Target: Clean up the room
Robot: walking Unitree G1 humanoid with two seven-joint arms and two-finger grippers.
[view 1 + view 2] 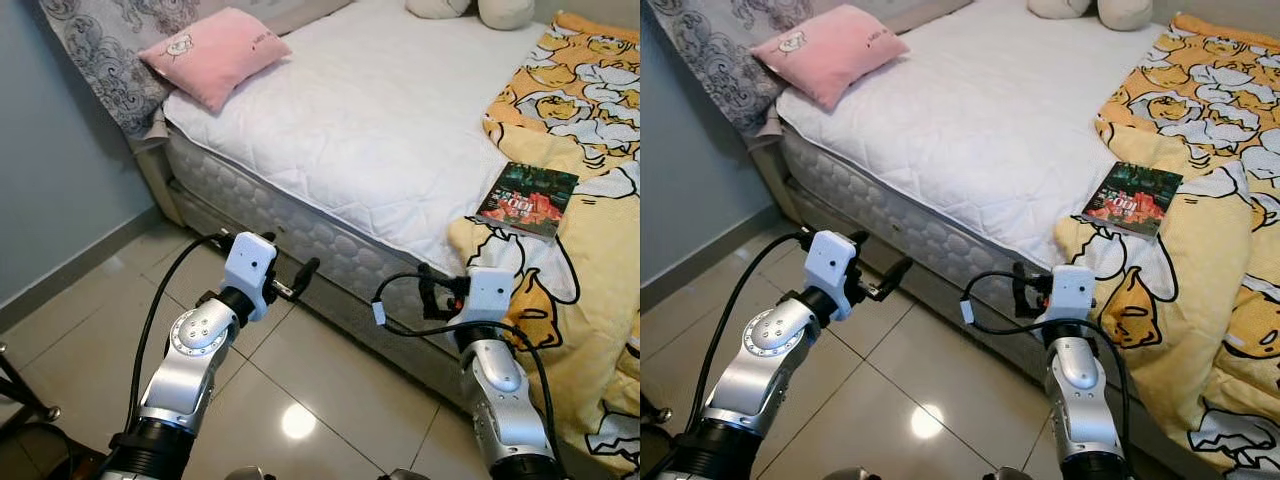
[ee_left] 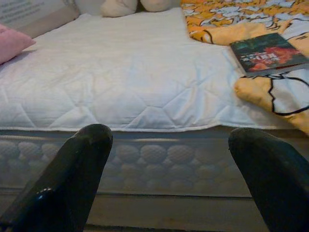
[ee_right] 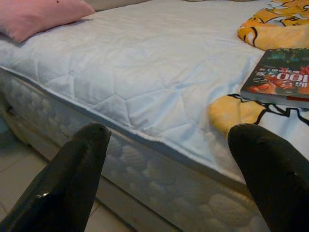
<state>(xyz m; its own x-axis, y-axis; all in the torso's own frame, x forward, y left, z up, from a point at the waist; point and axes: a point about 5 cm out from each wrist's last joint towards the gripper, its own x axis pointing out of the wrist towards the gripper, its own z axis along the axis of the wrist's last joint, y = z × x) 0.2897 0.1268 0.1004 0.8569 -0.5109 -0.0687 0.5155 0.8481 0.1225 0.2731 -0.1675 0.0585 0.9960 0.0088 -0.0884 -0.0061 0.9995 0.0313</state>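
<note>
Left eye view | book (image 1: 527, 199) on the yellow blanket (image 1: 590, 250) at bed edge, beyond right gripper (image 3: 166, 145) (nearer arm), long axis running away | both grippers spread, empty; left gripper (image 2: 166, 145) faces mattress (image 1: 380, 130)

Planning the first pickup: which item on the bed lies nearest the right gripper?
The book, lying on the yellow blanket just beyond the right gripper. The pink pillow and plush toys sit far off at the head.
</note>
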